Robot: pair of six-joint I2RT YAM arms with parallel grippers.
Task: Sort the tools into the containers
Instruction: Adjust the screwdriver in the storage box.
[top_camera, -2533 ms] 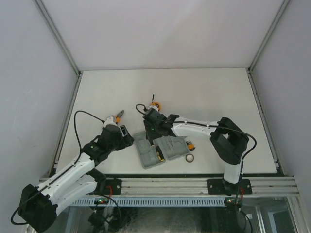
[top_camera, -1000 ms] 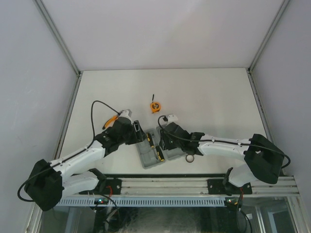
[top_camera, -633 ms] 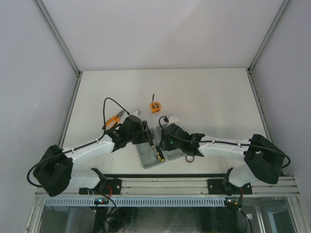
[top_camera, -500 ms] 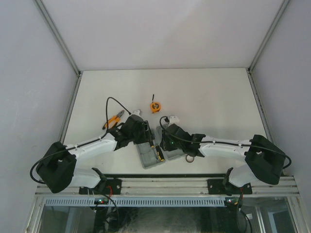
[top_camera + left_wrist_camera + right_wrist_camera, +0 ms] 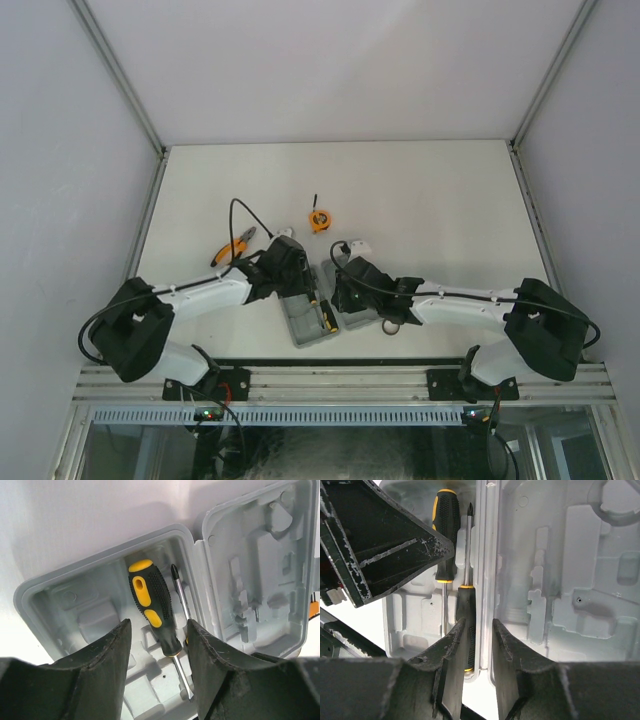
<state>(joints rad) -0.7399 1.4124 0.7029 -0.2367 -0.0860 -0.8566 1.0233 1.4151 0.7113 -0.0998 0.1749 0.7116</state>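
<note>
Both arms reach in from the near side of the surface (image 5: 430, 200) to meet over the open grey case (image 5: 100, 550), the left one leaving the orange-handled pliers (image 5: 235, 246) behind. The left pincer (image 5: 159, 630) hovers with jaws apart and empty above a black-and-yellow screwdriver (image 5: 150, 605) lying in the case's left half. The right pincer (image 5: 479, 625) is narrowly parted over the hinge ridge, above the dark handle of a second screwdriver (image 5: 466, 605) lying alongside; whether it grips that handle cannot be told. The round tape measure (image 5: 317, 218) waits on the surface beyond the case. The screwdrivers look light and rigid; their ribbed handles should offer a sure hold at mid-length, while the thin steel shafts would likely slip. No brand or writing can be read.
</note>
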